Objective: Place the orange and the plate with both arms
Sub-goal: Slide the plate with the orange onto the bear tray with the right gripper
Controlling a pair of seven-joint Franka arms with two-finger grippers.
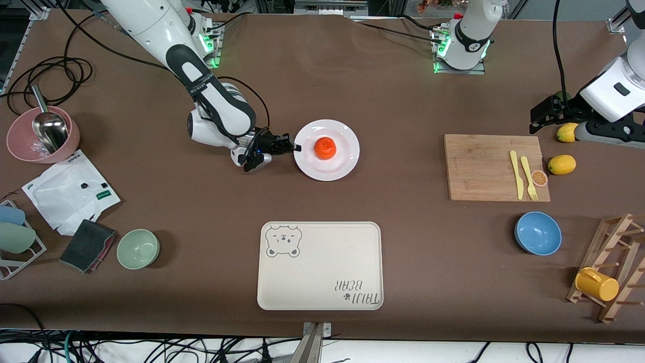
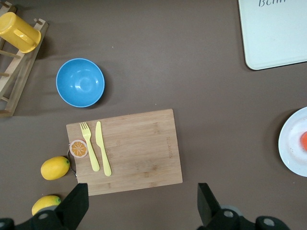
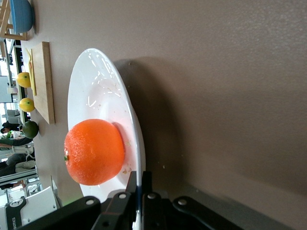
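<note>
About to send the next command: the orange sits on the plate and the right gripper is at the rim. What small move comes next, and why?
Probably a gentle lift of the plate, kept level. The right gripper is shut on its rim, the orange rests loose on it and could roll, and the bear-printed tray lies nearer the front camera. The left gripper waits open over the cutting board.

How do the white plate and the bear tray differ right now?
The plate is round and glossy white; the tray is a cream rectangle with rounded corners and a printed bear.
The plate carries the orange; the tray carries nothing.
The right gripper is shut on the plate's rim; nothing touches the tray, which lies nearer the front camera.
Both lie flat on the brown table.
</note>
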